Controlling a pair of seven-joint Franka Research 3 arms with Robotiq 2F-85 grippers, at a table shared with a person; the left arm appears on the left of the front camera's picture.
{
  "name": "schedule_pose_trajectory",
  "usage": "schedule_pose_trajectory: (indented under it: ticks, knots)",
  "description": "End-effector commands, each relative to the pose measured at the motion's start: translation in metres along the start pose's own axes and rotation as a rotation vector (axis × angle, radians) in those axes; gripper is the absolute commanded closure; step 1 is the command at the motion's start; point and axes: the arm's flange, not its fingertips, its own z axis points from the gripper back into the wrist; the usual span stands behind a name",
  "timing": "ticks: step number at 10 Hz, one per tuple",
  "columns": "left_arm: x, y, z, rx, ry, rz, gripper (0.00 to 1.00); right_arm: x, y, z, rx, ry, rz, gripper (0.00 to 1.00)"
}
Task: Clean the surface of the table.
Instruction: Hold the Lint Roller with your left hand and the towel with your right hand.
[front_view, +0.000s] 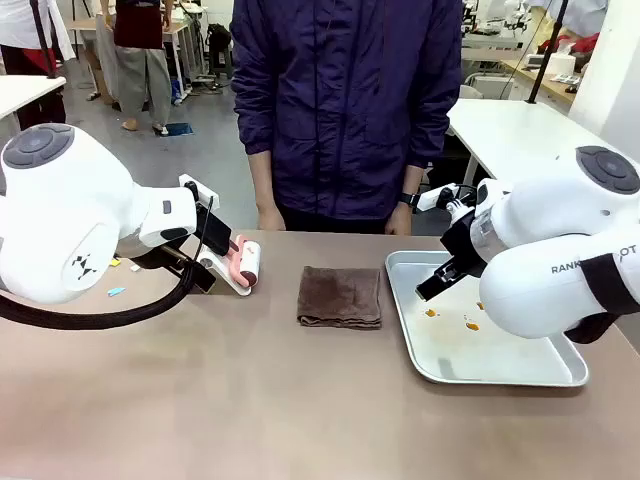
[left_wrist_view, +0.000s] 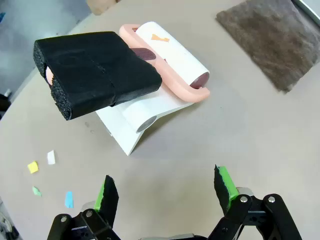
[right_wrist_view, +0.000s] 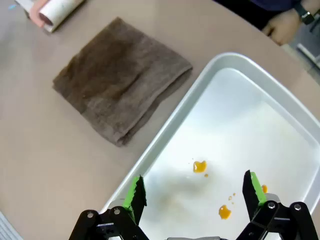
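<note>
Left gripper (left_wrist_view: 167, 187) hung empty, jaws wide, above the smooth brownish-taupe table (left_wrist_view: 260, 150). The pink-framed white lint roller (left_wrist_view: 175, 60) lay just ahead, black foam handle (left_wrist_view: 95, 72) in line with the left finger. Right gripper (right_wrist_view: 195, 192), equally spread, hovered farther off.

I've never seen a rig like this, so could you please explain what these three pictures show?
A white robot left arm and right arm share a brown table with a person standing opposite; the front picture looks across it. The other two come from a camera on each wrist, looking past the green-padded left gripper and right gripper. Both are open and hold nothing. On the table lie a folded brown cloth, a lint roller on a white stand, coloured paper scraps and a metal tray with orange spots.
</note>
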Motion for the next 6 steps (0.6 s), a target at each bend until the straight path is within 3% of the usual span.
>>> schedule_pose_trajectory:
  ticks: [1, 6]
  knots:
    - [0.0, 0.0, 0.0001, 0.0, 0.0, 0.0, 0.0, 0.0, 0.0, 0.0, 0.0, 0.0, 0.0, 0.0]
    - [0.0, 0.0, 0.0001, 0.0, 0.0, 0.0, 0.0, 0.0, 0.0, 0.0, 0.0, 0.0, 0.0, 0.0]
